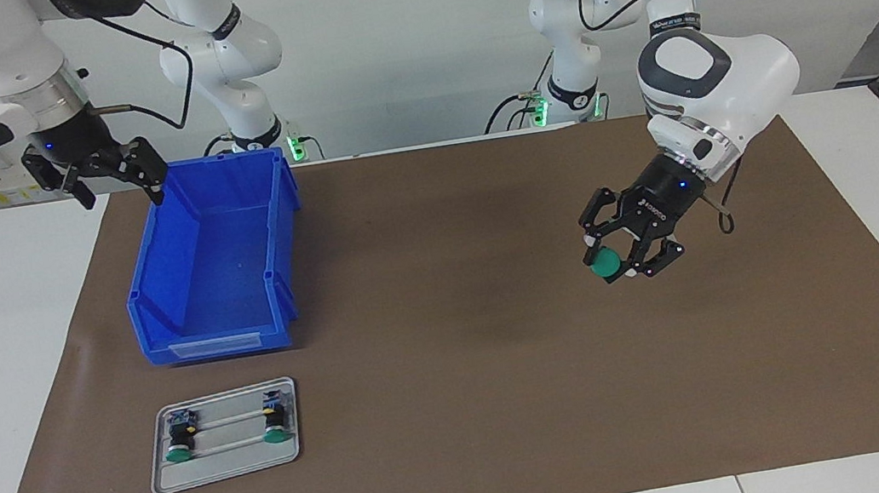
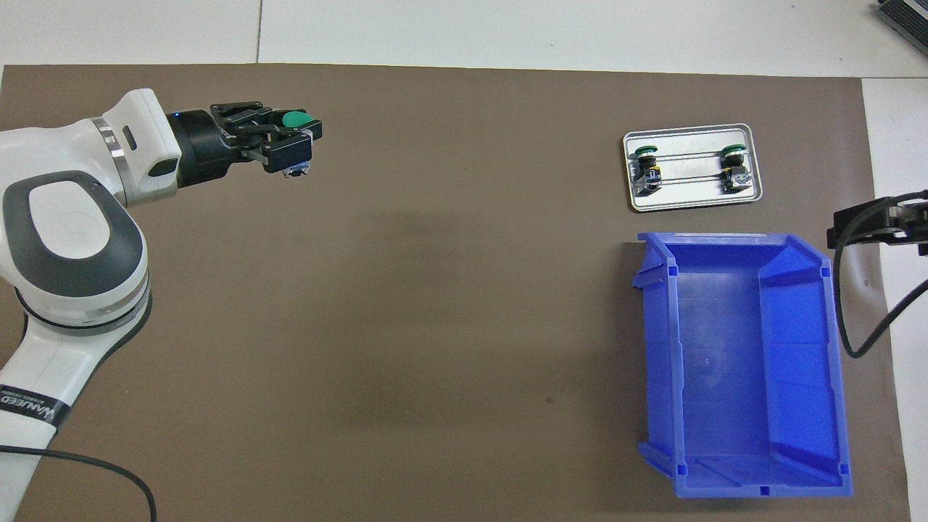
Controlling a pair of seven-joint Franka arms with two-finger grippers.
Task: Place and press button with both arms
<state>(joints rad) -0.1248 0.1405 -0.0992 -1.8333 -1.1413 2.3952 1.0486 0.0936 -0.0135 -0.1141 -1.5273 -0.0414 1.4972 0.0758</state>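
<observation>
My left gripper [image 1: 617, 256] [image 2: 299, 138] hangs over the brown mat toward the left arm's end of the table, shut on a button [image 1: 604, 263] [image 2: 295, 119] whose round green cap shows between the fingers. Two more buttons [image 1: 179, 442] [image 1: 276, 421] lie in a small grey tray [image 1: 226, 470] [image 2: 689, 203], green caps pointing away from the robots. My right gripper [image 1: 117, 184] [image 2: 881, 225] waits open in the air beside the blue bin's corner farthest from the robots, holding nothing.
An empty blue bin [image 1: 214, 261] [image 2: 739, 362] stands on the brown mat [image 1: 465, 363] toward the right arm's end, with the tray just farther from the robots. White table borders the mat at both ends.
</observation>
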